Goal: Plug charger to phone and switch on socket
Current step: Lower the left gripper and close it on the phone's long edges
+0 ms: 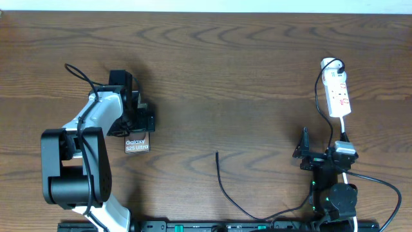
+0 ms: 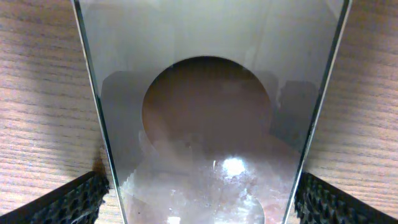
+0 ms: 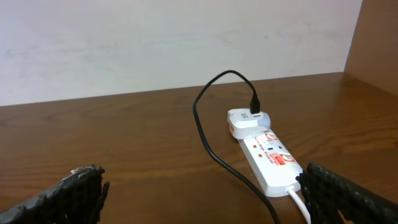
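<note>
1. Left gripper (image 2: 200, 204) is wide, straddling the dark glossy rectangular phone (image 1: 137, 144); likely slippery.
2. Right gripper (image 3: 205, 198) is wide, empty, near the white power-strip socket (image 3: 270, 163).
3. Thin black charger cable (image 1: 226, 191) lies loose on the wooden bench (image 1: 225, 64); limp, pinch behind tip.

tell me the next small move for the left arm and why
Probably close the left gripper on the phone: its open jaws straddle the slab's two long edges, and the charger lies loose, apart from it, so securing the phone likely comes first.
</note>
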Available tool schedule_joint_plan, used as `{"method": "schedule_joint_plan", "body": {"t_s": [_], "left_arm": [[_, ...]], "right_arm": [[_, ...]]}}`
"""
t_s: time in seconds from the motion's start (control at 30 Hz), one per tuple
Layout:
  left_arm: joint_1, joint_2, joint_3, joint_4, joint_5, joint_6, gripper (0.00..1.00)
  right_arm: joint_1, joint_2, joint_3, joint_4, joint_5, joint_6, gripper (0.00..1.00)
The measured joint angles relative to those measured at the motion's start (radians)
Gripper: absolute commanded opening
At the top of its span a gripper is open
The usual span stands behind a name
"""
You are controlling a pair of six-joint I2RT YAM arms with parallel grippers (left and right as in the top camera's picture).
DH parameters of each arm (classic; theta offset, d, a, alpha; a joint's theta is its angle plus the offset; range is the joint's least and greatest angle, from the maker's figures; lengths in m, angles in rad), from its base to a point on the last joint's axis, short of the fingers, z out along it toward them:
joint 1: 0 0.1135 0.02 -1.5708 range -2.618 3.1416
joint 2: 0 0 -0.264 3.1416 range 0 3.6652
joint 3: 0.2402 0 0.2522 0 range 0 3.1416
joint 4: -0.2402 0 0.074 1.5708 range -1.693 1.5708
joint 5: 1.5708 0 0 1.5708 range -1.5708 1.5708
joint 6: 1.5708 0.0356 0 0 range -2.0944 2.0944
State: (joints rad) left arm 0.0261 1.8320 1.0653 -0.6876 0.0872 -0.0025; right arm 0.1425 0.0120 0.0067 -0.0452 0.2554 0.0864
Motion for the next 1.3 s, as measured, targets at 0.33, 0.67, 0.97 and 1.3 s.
{"method": "schedule_joint_plan", "body": {"t_s": [0.33, 0.67, 0.97, 1.3], "left_arm": [[0.0, 0.0, 0.0, 0.01, 0.001, 0.0, 0.98], [0.0, 0.0, -0.001, 0.016, 0.001, 0.012, 0.98], [0.0, -0.014, -0.022, 0.043, -0.001, 0.026, 0.98], [-0.001, -0.016, -0.026, 0.047, -0.004, 0.027, 0.98]], "right_arm": [[0.0, 0.0, 0.0, 0.0, 0.0, 0.0, 0.99], [0.0, 0.0, 0.0, 0.0, 0.0, 0.0, 0.99], [0.0, 0.0, 0.0, 0.0, 0.0, 0.0, 0.99], [0.0, 0.0, 0.0, 0.0, 0.0, 0.0, 0.99]]}}
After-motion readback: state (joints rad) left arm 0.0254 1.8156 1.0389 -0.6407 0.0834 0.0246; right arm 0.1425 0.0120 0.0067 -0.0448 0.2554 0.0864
